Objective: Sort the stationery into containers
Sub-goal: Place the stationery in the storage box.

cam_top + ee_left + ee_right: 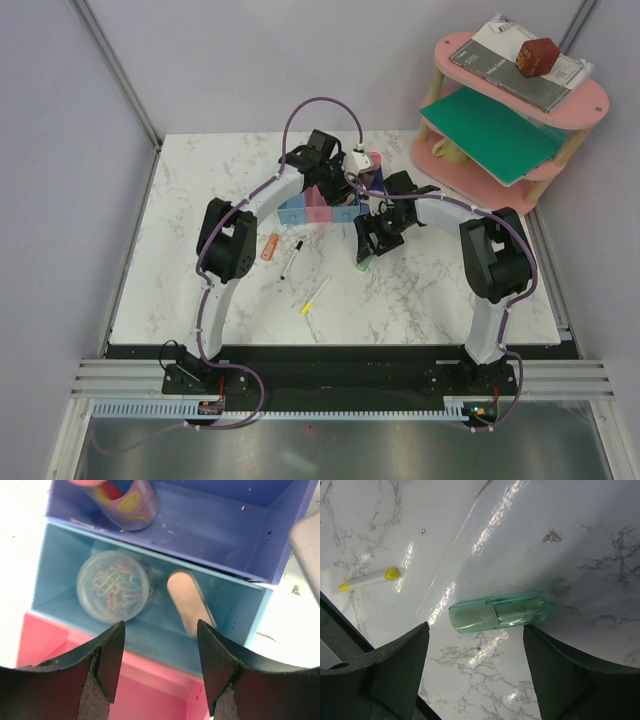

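The containers point(300, 208) stand in a row mid-table. My left gripper point(160, 630) hovers open and empty over the edge between the light blue bin point(235, 605) and the pink bin point(45, 635). A pink eraser point(189, 602) lies in the light blue bin beside a clear round box of paper clips point(114, 586). On the marble, a pale green highlighter point(497, 611) lies just beyond my right gripper point(475, 627), which is open and apart from it. An orange highlighter point(270, 247), a black-white pen point(292, 258) and a yellow-white pen point(314, 297) lie on the table.
The periwinkle bin point(225, 535) holds a colourful striped roll point(127, 500). A pink round shelf point(510, 100) with books stands at the back right, off the table's corner. Both arms crowd around the bins. The table's front edge runs along the arm bases.
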